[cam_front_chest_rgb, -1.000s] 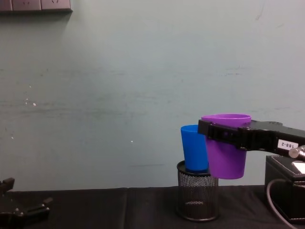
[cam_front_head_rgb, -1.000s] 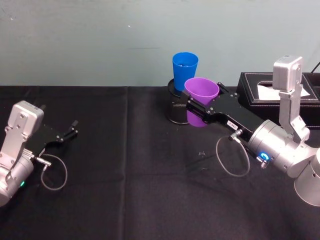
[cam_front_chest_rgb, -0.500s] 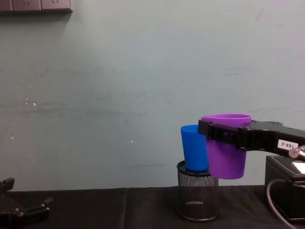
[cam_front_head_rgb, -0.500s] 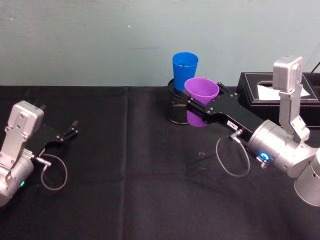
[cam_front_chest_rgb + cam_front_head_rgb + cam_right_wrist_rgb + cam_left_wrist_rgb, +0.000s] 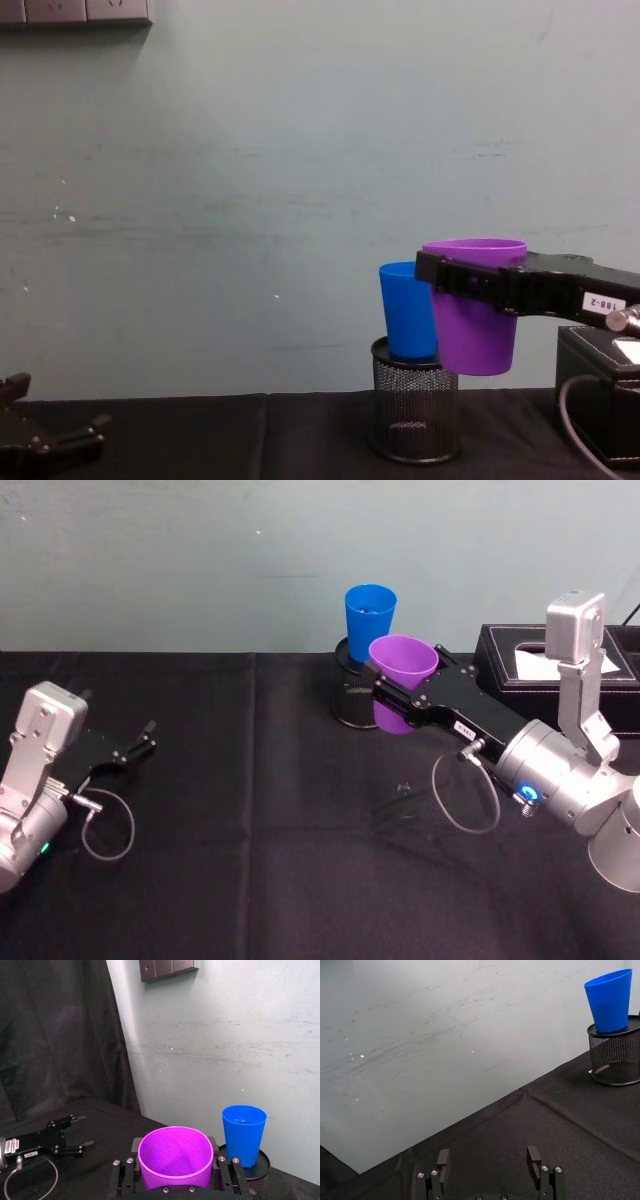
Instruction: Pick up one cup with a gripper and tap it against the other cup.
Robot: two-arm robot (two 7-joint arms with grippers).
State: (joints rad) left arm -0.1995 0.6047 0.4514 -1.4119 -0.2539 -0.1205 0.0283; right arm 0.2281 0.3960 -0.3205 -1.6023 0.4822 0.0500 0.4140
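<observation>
Purple cup (image 5: 403, 661) clamped upright in right gripper (image 5: 410, 680), held level with blue cup (image 5: 369, 610) for tapping | blue cup sits atop mesh holder (image 5: 350, 706) | left gripper (image 5: 140, 743) idle, spread apart.

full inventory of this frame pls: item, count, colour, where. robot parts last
purple cup: 1, purple, held off the table, close beside the blue cup; contact unclear
blue cup: 1, blue, upright on top of the pen holder
wire-mesh pen holder: 1, black, table back centre
tissue box: 1, black, table back right
tablecloth: 1, black, over the table
wall plates: 3 visible, grey, high on the wall
left end effector: 1, black, open, idle at left
right end effector: 1, black, shut on the purple cup
</observation>
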